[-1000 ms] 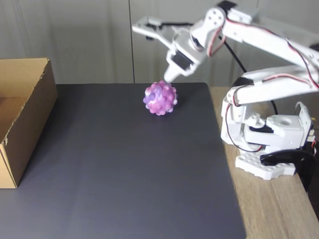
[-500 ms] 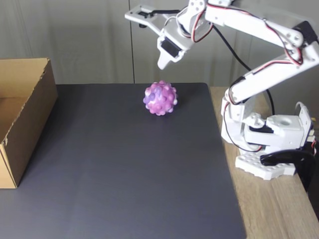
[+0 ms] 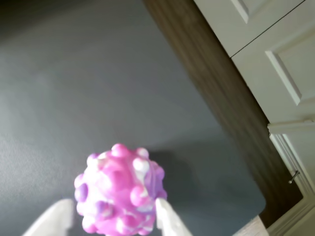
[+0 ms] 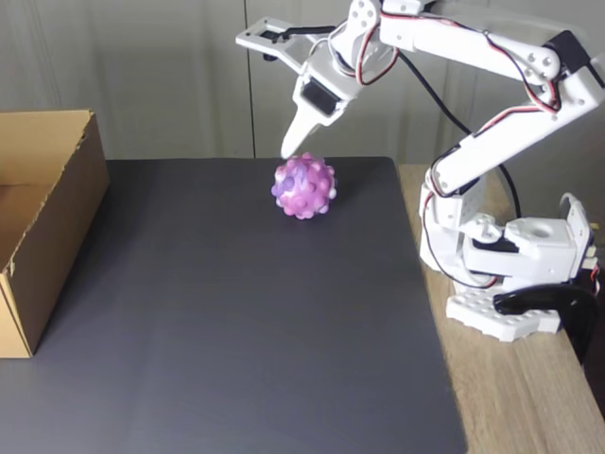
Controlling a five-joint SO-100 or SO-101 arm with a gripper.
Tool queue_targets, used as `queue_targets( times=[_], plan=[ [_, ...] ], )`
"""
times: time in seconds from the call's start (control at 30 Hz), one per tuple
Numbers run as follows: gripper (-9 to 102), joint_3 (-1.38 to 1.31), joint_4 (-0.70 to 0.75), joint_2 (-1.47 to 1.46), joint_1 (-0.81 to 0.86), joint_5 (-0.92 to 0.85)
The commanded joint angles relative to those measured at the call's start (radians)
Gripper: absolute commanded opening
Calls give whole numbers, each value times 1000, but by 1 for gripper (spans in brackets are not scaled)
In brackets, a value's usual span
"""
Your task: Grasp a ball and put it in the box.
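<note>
Fixed view: the knobbed pink-and-purple ball [image 4: 304, 187] rests on the dark mat [image 4: 236, 322] covering the desk [image 4: 529, 397], close to the mat's far edge and toward its right corner, while the open-topped cardboard box [image 4: 43, 222] stands at the mat's left edge, well apart from the ball. The white arm [image 4: 492, 123] reaches over from its base at the desk's right edge, and the end effector [image 4: 284, 99] hangs just above the ball with its jaws partly open. Wrist view: two pale fingertips [image 3: 165, 216] flank the ball [image 3: 119, 196] at the lower edge, with the ball between them and the mat's far corner beyond.
</note>
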Motion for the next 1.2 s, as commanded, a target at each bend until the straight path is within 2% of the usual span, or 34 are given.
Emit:
queue_targets(
  times=[0.0, 0.13, 0.73, 0.93, 1.17],
  plan=[
    [32, 8, -25, -2, -5, 6],
    [40, 44, -35, -15, 0, 6],
    [43, 163, -149, -78, 9, 25],
    [42, 224, -170, -67, -2, 32],
    [33, 282, -202, -64, -9, 61]
  ],
)
